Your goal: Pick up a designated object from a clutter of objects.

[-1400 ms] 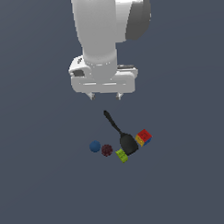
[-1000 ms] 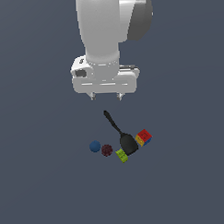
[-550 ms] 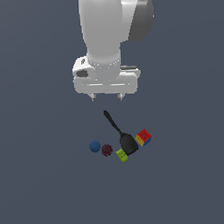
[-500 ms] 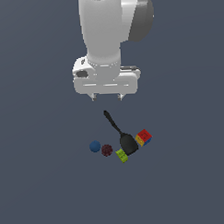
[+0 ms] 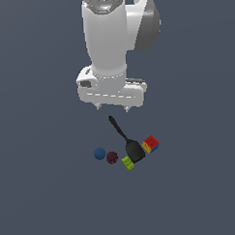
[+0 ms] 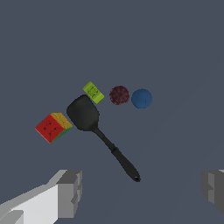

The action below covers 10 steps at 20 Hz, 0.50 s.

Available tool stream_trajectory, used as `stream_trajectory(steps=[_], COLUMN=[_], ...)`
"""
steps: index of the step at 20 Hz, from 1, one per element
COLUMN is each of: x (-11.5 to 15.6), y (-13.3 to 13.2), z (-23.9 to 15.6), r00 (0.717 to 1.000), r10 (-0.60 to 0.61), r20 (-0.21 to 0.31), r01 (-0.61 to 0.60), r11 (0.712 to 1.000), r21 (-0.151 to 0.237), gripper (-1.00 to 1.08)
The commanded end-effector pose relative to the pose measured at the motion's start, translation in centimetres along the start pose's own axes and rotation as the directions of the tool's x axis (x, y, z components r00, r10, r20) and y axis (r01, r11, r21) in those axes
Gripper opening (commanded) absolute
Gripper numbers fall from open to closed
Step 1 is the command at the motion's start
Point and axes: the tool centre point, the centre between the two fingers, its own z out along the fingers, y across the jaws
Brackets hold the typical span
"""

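Gripper [image 5: 112, 107] has drifted only slightly over the last second, fingers spread wide and empty, hanging well above the clutter, so maroon ball [image 5: 112, 157] sits untouched between blue ball [image 5: 99, 153] and green block [image 5: 127, 163]; descent pending.

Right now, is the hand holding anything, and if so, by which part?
Nothing is held. The hand is open and empty, up above the dark red ball and the spatula.
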Motion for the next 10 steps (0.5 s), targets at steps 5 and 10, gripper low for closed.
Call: stream_trajectory(steps=[5, 10], x=[1.4, 2.6], y=[-0.2, -0.4], z=[1.9, 3.8], r00=[0.99, 0.96], r10=[0.144, 0.28], r20=[-0.001, 0.0], r01=[-0.144, -0.28], r11=[0.989, 0.96], r21=[0.009, 0.017], gripper=[1.0, 1.0])
